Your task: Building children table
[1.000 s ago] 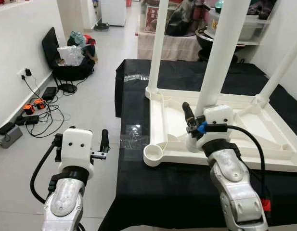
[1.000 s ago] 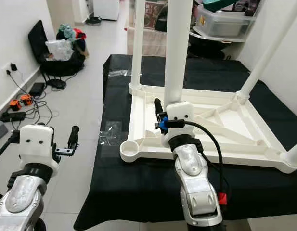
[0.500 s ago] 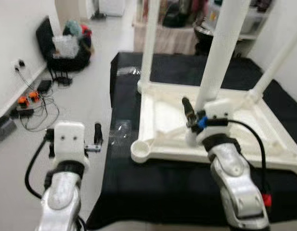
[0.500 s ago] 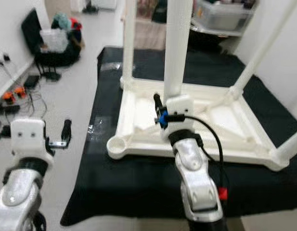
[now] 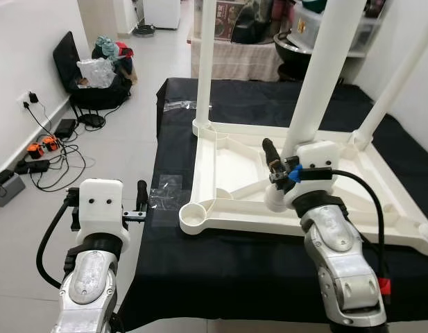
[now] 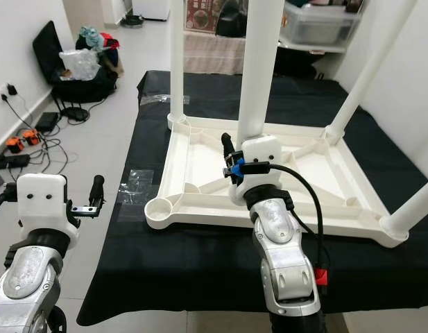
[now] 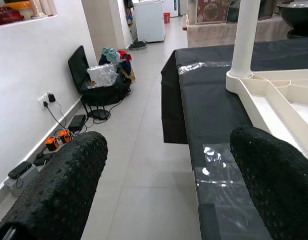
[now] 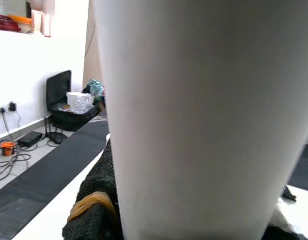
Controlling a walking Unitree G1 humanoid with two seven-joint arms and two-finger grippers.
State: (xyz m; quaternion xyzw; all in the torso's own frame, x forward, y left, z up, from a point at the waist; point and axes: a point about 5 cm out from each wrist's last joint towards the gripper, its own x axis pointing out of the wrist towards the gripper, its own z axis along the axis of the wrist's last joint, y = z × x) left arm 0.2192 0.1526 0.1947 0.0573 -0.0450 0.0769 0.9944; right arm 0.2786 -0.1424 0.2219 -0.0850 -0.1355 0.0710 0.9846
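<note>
Since a second earlier the camera had shifted to the right, so the upturned white children's table [image 6: 200,173] sat further left in view. From the head, the right gripper [image 5: 286,168] sat at a table leg [image 6: 259,76] over the middle of the frame. Its wrist camera showed a black finger [image 8: 96,195] against the leg, apparently clamped. At 9 o'clock, the left gripper [image 7: 163,190] hovered over bare floor [image 7: 139,165], jaws apart.

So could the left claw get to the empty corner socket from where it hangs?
Probably yes: the left claw is open beside the cloth edge, and nothing stands between it and the socket.
</note>
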